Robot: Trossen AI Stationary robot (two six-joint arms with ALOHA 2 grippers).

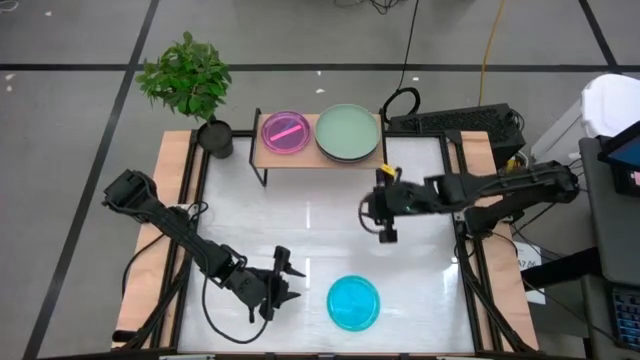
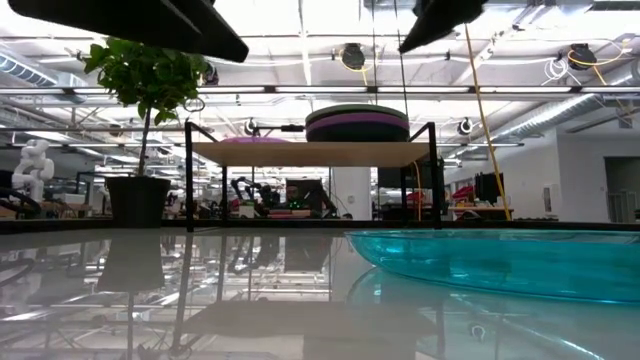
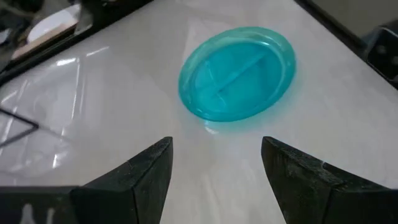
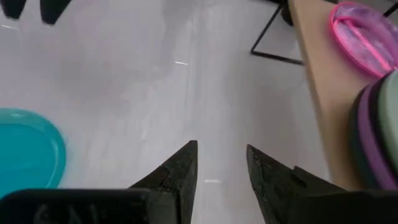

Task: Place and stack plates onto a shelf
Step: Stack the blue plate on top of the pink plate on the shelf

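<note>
Round translucent cyan plastic plate (image 1: 354, 302) flat on white worktop (image 1: 300, 215), left gripper (image 1: 283, 285) empty, fingers spread beside it, right gripper (image 1: 386, 229) empty, narrowly parted, near wooden shelf (image 1: 312, 152) bearing pink plate (image 1: 285, 132), sage-topped stack (image 1: 348, 133).

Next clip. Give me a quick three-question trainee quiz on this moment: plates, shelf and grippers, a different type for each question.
1. True or false: the cyan plate already sits on the shelf.
2. Multiple choice: which plate tops the tall stack on the shelf? A) purple B) sage green C) black
3. Fill in: the gripper nearest the cyan plate is the ____ gripper.

Key:
1. False. It lies on the table, in front of the left gripper, whose fingers are apart and empty.
2. B. The sage green plate is on top, with a purple edge beneath it; the pink plate sits beside the stack.
3. Left. The right gripper hovers empty over the table, between the shelf and the cyan plate.
</note>
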